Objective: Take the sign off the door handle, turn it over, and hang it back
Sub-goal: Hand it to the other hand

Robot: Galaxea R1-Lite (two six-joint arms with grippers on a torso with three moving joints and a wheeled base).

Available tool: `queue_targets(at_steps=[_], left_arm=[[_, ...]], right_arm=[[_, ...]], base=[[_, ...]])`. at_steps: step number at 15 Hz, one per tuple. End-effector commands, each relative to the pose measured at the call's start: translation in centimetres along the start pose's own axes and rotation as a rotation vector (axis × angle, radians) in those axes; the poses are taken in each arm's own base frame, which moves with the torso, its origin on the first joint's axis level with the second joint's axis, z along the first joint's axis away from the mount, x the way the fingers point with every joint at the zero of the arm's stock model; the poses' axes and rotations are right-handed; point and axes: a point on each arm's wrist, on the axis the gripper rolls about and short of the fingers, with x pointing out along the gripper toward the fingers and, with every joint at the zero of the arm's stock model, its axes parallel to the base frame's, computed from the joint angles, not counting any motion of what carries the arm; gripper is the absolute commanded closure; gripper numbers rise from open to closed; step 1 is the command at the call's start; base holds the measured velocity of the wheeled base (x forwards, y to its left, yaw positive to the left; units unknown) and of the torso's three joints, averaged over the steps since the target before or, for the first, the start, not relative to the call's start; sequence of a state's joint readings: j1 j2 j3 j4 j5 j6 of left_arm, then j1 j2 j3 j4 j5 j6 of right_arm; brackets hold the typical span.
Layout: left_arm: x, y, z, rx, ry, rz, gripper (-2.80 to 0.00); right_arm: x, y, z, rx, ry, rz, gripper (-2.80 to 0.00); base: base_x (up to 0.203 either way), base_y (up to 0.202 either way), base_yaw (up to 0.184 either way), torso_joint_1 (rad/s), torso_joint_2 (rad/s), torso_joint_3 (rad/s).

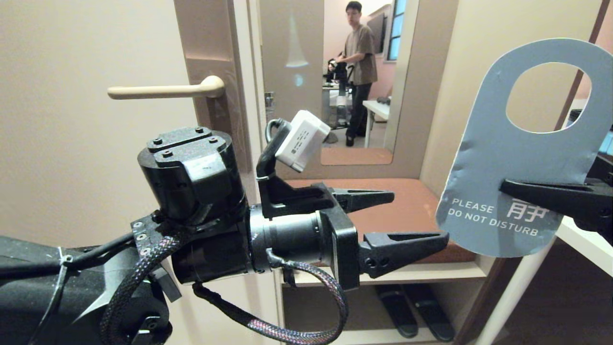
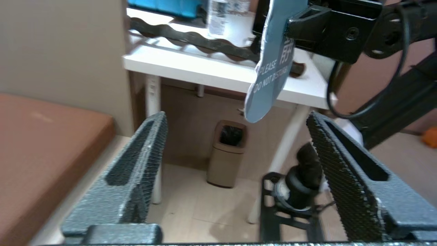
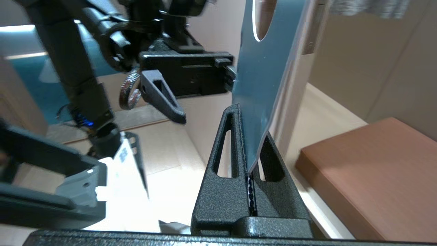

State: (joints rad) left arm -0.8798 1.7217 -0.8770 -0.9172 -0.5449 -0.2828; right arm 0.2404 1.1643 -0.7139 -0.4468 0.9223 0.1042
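The sign point(image 1: 517, 158) hangs in the air at the right, off the door handle point(image 1: 167, 90), with its blue "PLEASE DO NOT DISTURB" face towards the head camera and its hole at the top. My right gripper point(image 1: 507, 184) reaches in from the right edge and is shut on the sign's lower part. In the right wrist view the card point(image 3: 269, 61) is pinched between the right gripper's point(image 3: 251, 126) two fingers. My left gripper point(image 1: 420, 214) is open just left of the sign's lower edge, holding nothing. In the left wrist view the sign point(image 2: 273, 68) hangs beyond the left gripper's point(image 2: 235, 118) wide gap.
The cream lever stands level on the door at upper left. A brown cushioned bench point(image 1: 407, 206) runs below the grippers, with slippers point(image 1: 412, 311) underneath. A white table point(image 2: 211, 71) and a small bin point(image 2: 227, 153) are to the right. A person point(image 1: 359, 57) stands in the background.
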Motion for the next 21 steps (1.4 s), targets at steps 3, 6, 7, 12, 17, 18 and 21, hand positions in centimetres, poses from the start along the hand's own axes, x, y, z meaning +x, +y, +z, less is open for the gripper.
queue_targets(at_steps=[3,6,7,12,17,18,21], left_arm=[[0.7,-0.4,-0.4,-0.028,-0.007,-0.031,-2.8],[1.1,-0.7,-0.5,-0.031,-0.008,-0.047,-2.8],[1.2,-0.7,-0.6,-0.032,-0.006,-0.05,-2.8],[1.9,-1.0,-1.0,-0.033,0.0,-0.071,-2.8],[2.6,-1.0,-0.9,-0.018,-0.006,-0.087,-2.8],[2.6,-1.0,-0.7,-0.016,-0.01,-0.088,-2.8],[2.7,-1.3,-0.8,-0.016,-0.008,-0.097,-2.8]], right_arm=[[0.4,0.1,0.0,0.001,0.005,0.045,0.0],[1.0,0.3,0.2,0.0,0.008,0.082,0.0],[1.4,0.4,0.4,-0.002,0.007,0.099,0.0],[2.4,0.9,0.7,-0.006,0.01,0.162,0.0],[2.7,1.4,0.5,-0.003,0.017,0.196,0.0],[2.7,1.4,0.4,-0.002,0.018,0.197,0.0],[2.8,1.6,0.4,-0.004,0.017,0.202,0.0]], base=[[0.0,0.0,0.0,0.0,0.0,0.0],[0.0,0.0,0.0,0.0,0.0,0.0],[0.0,0.0,0.0,0.0,0.0,0.0],[0.0,0.0,0.0,0.0,0.0,0.0],[0.0,0.0,0.0,0.0,0.0,0.0],[0.0,0.0,0.0,0.0,0.0,0.0],[0.0,0.0,0.0,0.0,0.0,0.0]])
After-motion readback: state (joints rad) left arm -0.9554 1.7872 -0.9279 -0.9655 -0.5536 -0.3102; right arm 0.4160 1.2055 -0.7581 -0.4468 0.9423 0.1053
